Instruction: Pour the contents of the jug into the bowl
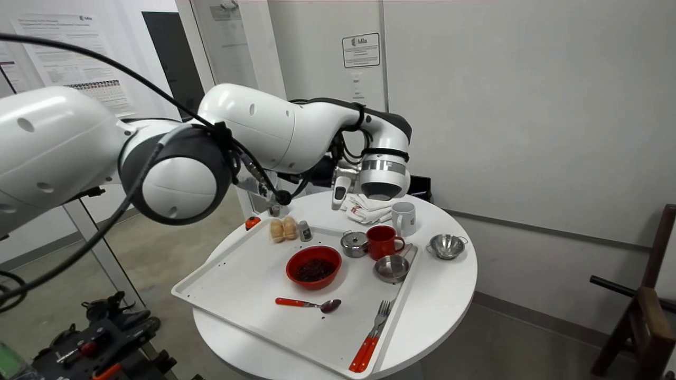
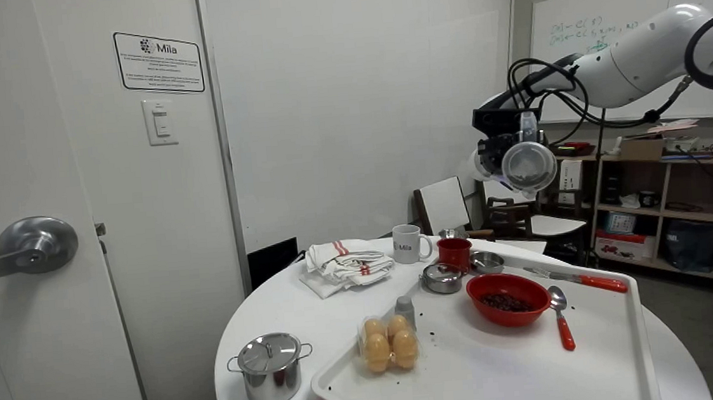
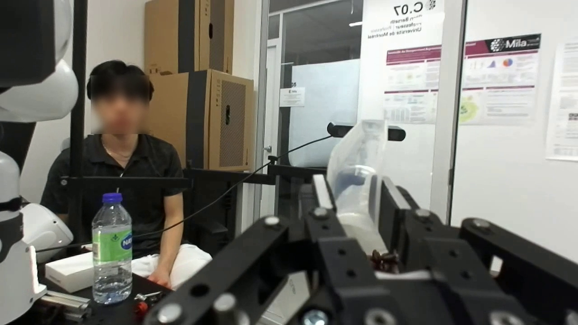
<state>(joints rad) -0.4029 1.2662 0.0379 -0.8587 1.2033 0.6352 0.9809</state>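
Note:
The jug (image 2: pixel 529 167) is whitish and translucent. In an exterior view its round face points to the camera. My gripper (image 2: pixel 497 144) holds it high above the table. In the wrist view my gripper (image 3: pixel 354 192) has its fingers on both sides of the jug (image 3: pixel 356 158), shut on it. Dark reddish-brown bits show between the fingers near the palm; I cannot tell whether they lie inside the jug. The wide red bowl (image 1: pixel 313 254) stands on the tray with dark bits in it. It also shows in an exterior view (image 2: pixel 507 283). In another view the arm hides the jug.
The white tray (image 1: pixel 240 274) also bears a spoon (image 1: pixel 309 303), a fork (image 1: pixel 381 316), a red cup (image 1: pixel 381 241), a small lidded pot (image 1: pixel 353 244), a pan (image 1: pixel 392 268) and eggs (image 2: pixel 390 343). A white mug (image 2: pixel 406 244), folded cloths (image 2: pixel 347 262) and a steel pot (image 2: pixel 272 372) stand nearby.

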